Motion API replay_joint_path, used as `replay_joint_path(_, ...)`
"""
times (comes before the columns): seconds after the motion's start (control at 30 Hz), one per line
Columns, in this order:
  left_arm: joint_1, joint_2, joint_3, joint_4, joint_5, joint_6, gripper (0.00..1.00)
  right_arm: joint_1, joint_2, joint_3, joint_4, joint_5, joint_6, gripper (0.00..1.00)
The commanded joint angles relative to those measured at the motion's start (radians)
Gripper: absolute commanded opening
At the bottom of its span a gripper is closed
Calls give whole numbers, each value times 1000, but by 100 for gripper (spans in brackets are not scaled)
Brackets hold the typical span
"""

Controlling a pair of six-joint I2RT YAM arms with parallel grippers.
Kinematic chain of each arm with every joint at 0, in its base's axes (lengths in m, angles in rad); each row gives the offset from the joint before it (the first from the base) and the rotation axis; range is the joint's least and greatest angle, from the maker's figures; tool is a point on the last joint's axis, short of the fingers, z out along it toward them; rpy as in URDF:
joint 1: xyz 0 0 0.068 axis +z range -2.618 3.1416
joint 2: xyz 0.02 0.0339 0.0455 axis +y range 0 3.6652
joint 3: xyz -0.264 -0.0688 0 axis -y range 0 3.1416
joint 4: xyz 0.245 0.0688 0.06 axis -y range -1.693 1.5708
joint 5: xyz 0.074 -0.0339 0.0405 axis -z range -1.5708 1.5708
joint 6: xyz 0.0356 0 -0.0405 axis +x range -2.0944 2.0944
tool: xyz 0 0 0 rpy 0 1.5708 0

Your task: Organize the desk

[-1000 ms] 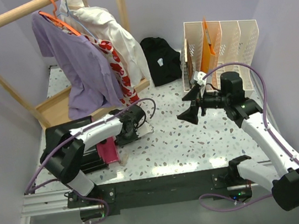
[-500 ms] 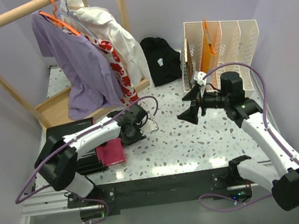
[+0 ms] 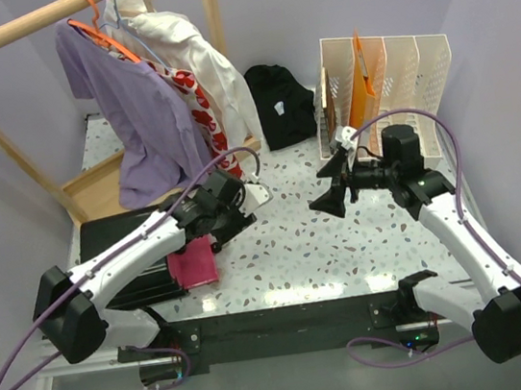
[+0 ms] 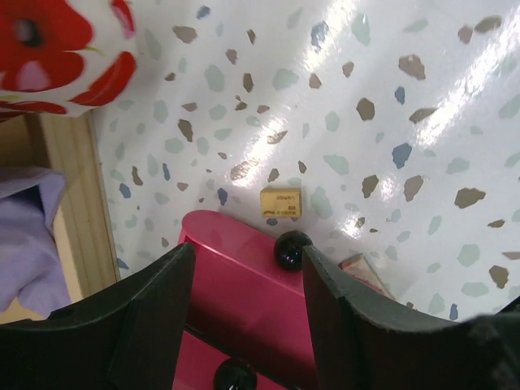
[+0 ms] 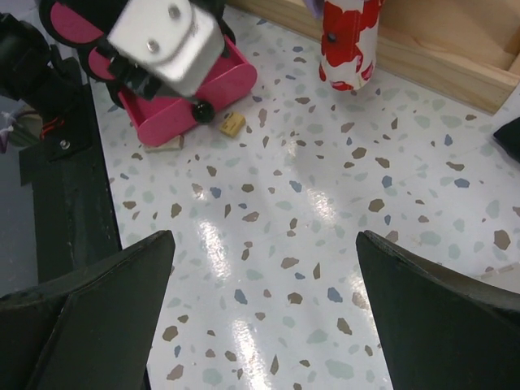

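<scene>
**Left gripper**: jaws stand partly apart and hold nothing. The white terrazzo-patterned desk lies below it, with clear air between. A pink plastic box with black round knobs sits on the desk directly beneath the jaws. One knob is close beside the inner face of the right-hand finger. A small tan rectangular block lies on the desk just ahead of the fingertips, near the box rim. I cannot tell whether block and rim touch.

**Right gripper**: jaws fully spread, nothing held. The desk is beneath it and well apart, speckled surface showing between the fingers.

**Hazards, as judged:**
- A straight descent of the left gripper could land a finger on the box rim or the knob. That would push the box into the tan block and scatter both.
- At this part opening, the jaws may not span the box.
- The red-and-white patterned garment hangs just beyond the left gripper. A forward reach could snag it.
</scene>
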Motion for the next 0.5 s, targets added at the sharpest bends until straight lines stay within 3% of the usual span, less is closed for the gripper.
replay_joint_path(0.0,-4,-144,38,80,1,-117,60,-5,36,22,-63,-84,-87,99)
replay_joint_path(0.23,-1,-400,-37,259,-86,-284,67,10,90,15,-67,-74,-98,99)
replay_joint_path(0.33,1,-506,-91,328,-114,-339,73,74,132,15,-70,-23,-108,99)
replay_joint_path(0.47,-1,-656,-177,427,-124,-346,87,273,221,67,-127,234,-159,99)
